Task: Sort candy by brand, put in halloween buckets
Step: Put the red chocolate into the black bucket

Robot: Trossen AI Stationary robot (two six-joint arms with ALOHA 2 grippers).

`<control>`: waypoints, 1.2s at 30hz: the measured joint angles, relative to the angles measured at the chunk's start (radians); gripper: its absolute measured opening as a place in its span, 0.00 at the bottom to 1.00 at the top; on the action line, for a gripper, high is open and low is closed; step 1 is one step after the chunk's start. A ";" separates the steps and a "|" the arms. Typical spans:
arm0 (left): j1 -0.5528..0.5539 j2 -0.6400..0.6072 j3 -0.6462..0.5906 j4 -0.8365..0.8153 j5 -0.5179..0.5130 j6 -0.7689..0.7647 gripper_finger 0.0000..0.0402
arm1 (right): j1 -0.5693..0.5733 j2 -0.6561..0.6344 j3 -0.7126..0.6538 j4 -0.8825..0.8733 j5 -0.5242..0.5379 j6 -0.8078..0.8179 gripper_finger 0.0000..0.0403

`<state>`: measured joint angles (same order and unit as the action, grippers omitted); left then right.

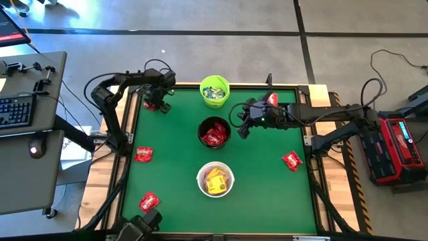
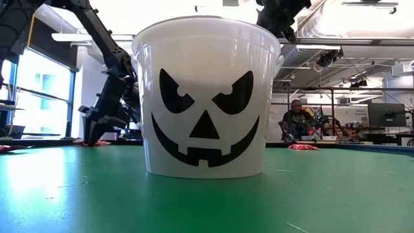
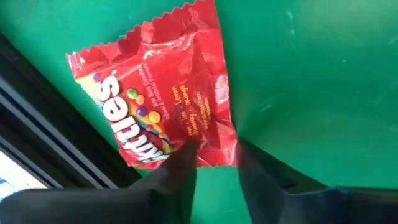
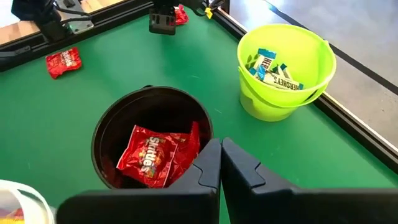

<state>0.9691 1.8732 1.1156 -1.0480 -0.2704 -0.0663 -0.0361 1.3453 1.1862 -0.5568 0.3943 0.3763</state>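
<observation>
A red candy packet (image 3: 155,99) lies flat on the green table (image 1: 267,194) in its far left corner. My left gripper (image 3: 214,171) (image 1: 158,104) points steeply down at it. My right gripper (image 4: 221,149) (image 1: 241,128) hangs shut with nothing in it above the black bucket (image 4: 149,134), which holds red packets. The lime green bucket (image 1: 215,91) holds pale blue-white packets. The white bucket (image 1: 215,179) holds yellow ones. The three buckets stand in a row down the table's middle. My left gripper has the red packet's corner (image 3: 214,149) between its two fingers, one finger (image 3: 180,171) on each side; the corner fills the gap. The fingers come from above, slanting down. The packet lies flat on the table.
Loose red packets lie at the table's left (image 1: 144,154), near left (image 1: 148,201) and right (image 1: 291,161). The table's black raised rim (image 3: 56,155) runs close beside the left gripper. In the low view the white bucket (image 2: 207,97) fills the middle; a person (image 2: 296,116) sits in the room behind.
</observation>
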 joint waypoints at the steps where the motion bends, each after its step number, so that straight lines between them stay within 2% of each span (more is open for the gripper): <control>1: 0.000 0.000 0.000 0.000 0.001 0.015 0.23 | 0.004 0.000 0.000 0.000 0.004 0.000 0.00; 7: -0.007 -0.005 -0.001 -0.006 0.004 0.104 0.08 | 0.024 0.000 0.000 0.000 0.022 -0.003 0.00; 10: -0.020 -0.024 -0.001 -0.001 0.090 0.142 0.02 | 0.032 0.000 0.000 0.000 0.023 -0.002 0.00; 16: -0.060 -0.067 -0.001 0.009 0.122 0.157 0.00 | 0.053 0.000 0.000 0.000 0.047 0.000 0.00; 21: -0.101 -0.123 -0.001 0.009 0.190 0.165 0.00 | 0.071 0.000 0.000 0.000 0.069 0.000 0.00; 24: -0.127 -0.156 -0.002 0.020 0.168 0.164 0.00 | 0.079 0.000 0.000 0.000 0.068 0.000 0.00; 26: -0.139 -0.173 -0.002 0.054 0.121 0.153 0.01 | 0.083 0.000 0.000 0.000 0.068 -0.001 0.00; 29: -0.144 -0.184 -0.002 0.102 0.104 0.155 0.07 | 0.083 0.000 0.000 0.000 0.068 -0.003 0.00; 36: -0.115 -0.173 -0.002 0.145 0.058 0.122 0.31 | 0.083 0.000 0.000 0.000 0.068 -0.003 0.00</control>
<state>0.8543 1.7004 1.1141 -0.9028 -0.2123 0.0561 0.0471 1.3453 1.1862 -0.5564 0.4622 0.3733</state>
